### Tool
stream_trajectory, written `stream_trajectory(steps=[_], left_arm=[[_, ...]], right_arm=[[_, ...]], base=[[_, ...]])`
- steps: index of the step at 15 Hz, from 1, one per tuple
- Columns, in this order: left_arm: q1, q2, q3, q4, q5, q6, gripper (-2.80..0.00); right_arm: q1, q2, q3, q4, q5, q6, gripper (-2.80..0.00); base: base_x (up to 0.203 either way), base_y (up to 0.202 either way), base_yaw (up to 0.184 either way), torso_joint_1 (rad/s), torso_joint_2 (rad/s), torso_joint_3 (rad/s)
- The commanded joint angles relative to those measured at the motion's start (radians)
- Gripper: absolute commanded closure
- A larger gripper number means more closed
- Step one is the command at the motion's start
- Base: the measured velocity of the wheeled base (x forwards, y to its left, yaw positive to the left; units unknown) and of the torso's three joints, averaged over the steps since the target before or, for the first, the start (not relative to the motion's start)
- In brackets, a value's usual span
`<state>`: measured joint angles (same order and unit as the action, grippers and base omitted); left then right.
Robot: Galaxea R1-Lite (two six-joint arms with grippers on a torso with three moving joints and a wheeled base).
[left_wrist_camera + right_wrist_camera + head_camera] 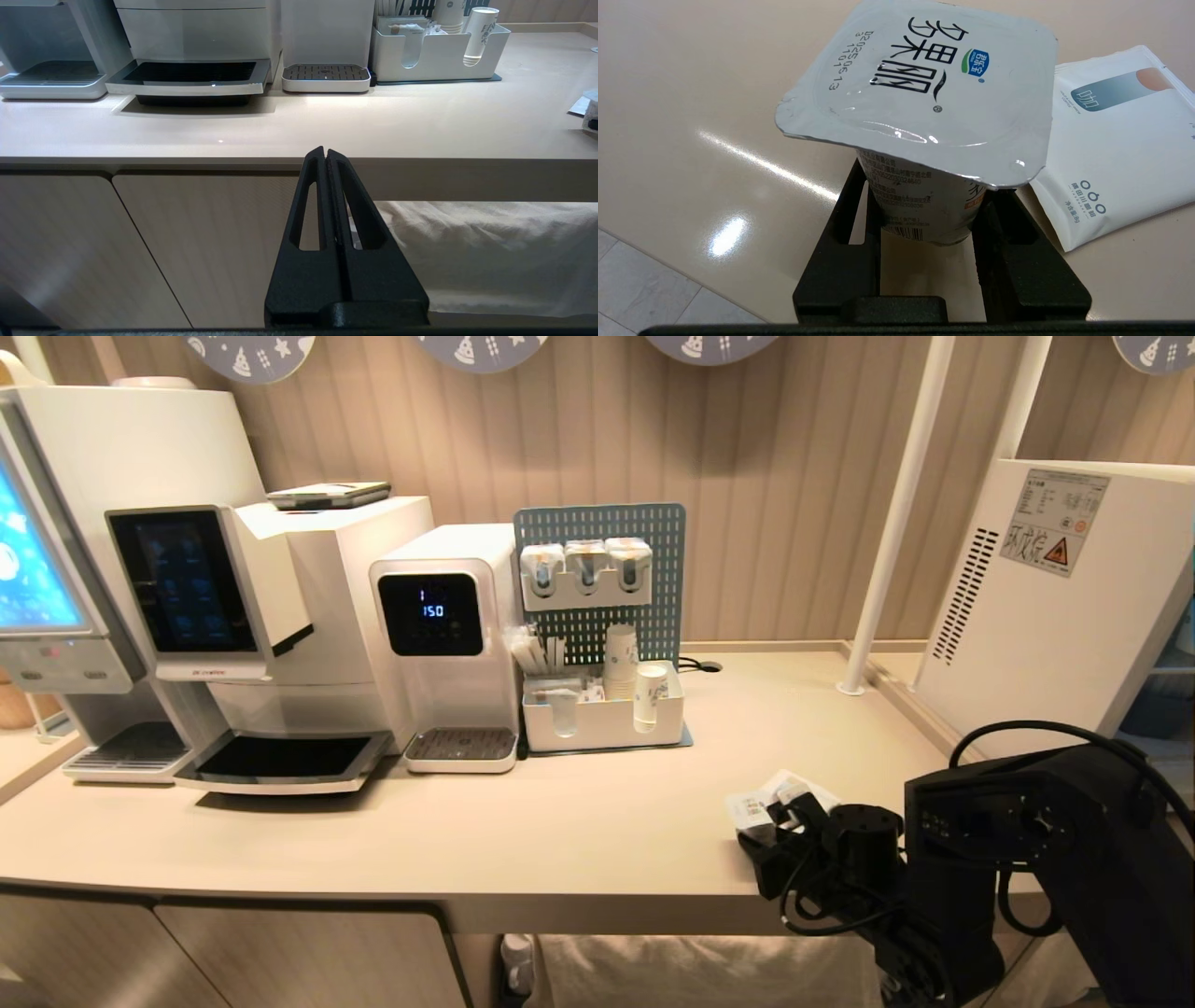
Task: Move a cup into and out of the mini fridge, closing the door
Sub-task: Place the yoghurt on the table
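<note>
The cup [924,84], a small tub with a wide white foil lid printed in black, stands on the beige counter [523,840] near its front right. My right gripper [929,184] has a finger pressed against each side of the tub's tapered body, under the lid. In the head view the cup's lid [758,805] shows just left of the right gripper [780,835]. The mini fridge [1055,607] is the white box at the right, showing a vented side with a warning label. Its door is out of view. My left gripper [325,151] hangs shut and empty below the counter's front edge.
A white sachet [1115,154] lies flat beside the cup. Coffee machines [271,616], a water dispenser [448,635] and a white organiser with paper cups [607,709] line the back. A white pole [896,513] stands left of the fridge.
</note>
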<state>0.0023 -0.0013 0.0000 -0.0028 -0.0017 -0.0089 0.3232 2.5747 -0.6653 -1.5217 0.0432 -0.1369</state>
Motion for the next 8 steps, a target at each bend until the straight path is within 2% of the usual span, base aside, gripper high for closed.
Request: stream_trajectory(steps=[1, 8], left_arm=[[0.001, 0.001, 0.003, 0.000, 0.000, 0.000, 0.00], [0.001, 0.001, 0.003, 0.000, 0.000, 0.000, 0.00]], right_arm=[[0.000, -0.004, -0.002, -0.008, -0.003, -0.001, -2.80], [0.000, -0.002, 0.001, -0.008, -0.003, 0.026, -2.80]], base=[[0.000, 0.000, 0.000, 0.000, 0.00, 0.000], [0.000, 0.000, 0.000, 0.000, 0.00, 0.000]])
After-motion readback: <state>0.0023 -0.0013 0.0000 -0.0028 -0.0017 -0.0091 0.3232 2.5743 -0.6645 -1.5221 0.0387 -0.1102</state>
